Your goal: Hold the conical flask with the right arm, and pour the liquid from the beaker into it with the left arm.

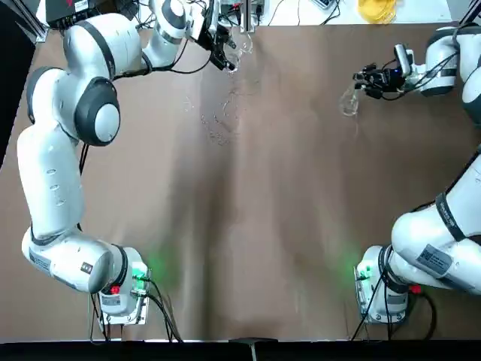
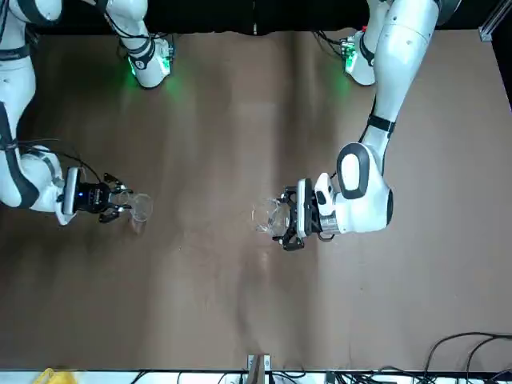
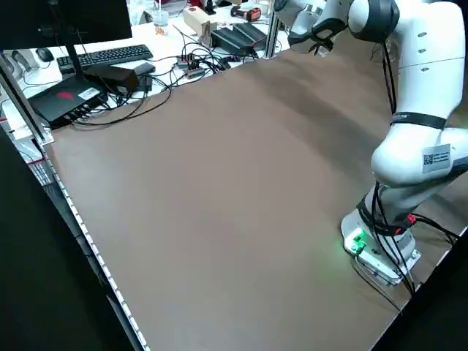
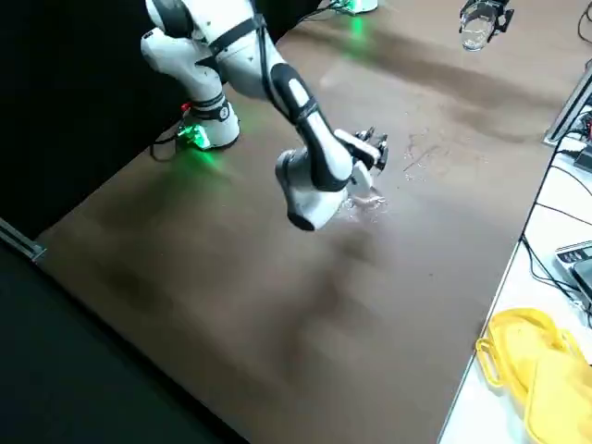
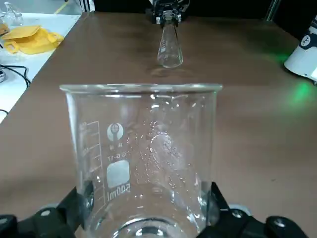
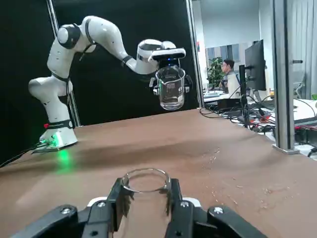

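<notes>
Showing droplets inside beaker (image 5: 143,163): left wrist view | top view: indistinct

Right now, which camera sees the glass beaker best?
The left wrist view: the beaker is close up there, with its rim and markings showing. The right wrist view shows it whole but farther off. The top, front and right side views show it small, by the robot's left hand.
</notes>
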